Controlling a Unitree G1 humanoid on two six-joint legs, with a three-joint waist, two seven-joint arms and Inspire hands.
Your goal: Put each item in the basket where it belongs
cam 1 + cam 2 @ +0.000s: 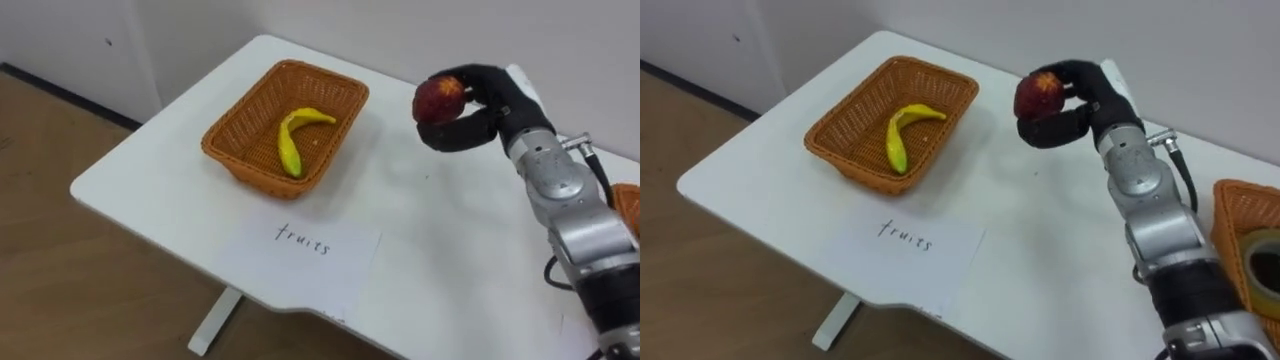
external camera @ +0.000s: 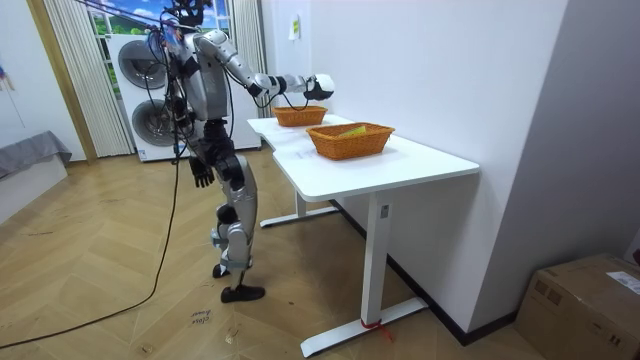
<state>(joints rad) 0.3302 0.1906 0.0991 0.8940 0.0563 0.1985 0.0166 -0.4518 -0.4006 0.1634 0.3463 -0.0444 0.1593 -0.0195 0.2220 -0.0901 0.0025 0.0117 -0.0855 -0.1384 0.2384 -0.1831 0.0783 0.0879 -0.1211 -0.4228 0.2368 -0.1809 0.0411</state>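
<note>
- The right hand [image 1: 495, 100] is holding a red apple [image 1: 438, 99], with the fingers and thumb curling around it, and is hovering above the white tabletop [image 1: 440, 230].
- The apple is hanging in the air to the right of the fruit basket [image 1: 222, 130], well apart from its rim.
- A yellow banana [image 1: 292, 140] is lying inside that wicker basket.
- A handwritten paper sheet [image 1: 310, 245] is lying flat just in front of the basket.
- A second wicker basket [image 1: 1230, 215] is sitting at the tabletop's right edge, with a roll of tape [image 1: 1262, 258] inside.
- In the room view the robot is standing beside the tabletop, stretching its right arm over it, with the left hand [image 2: 203, 172] hanging by its hip.
</note>
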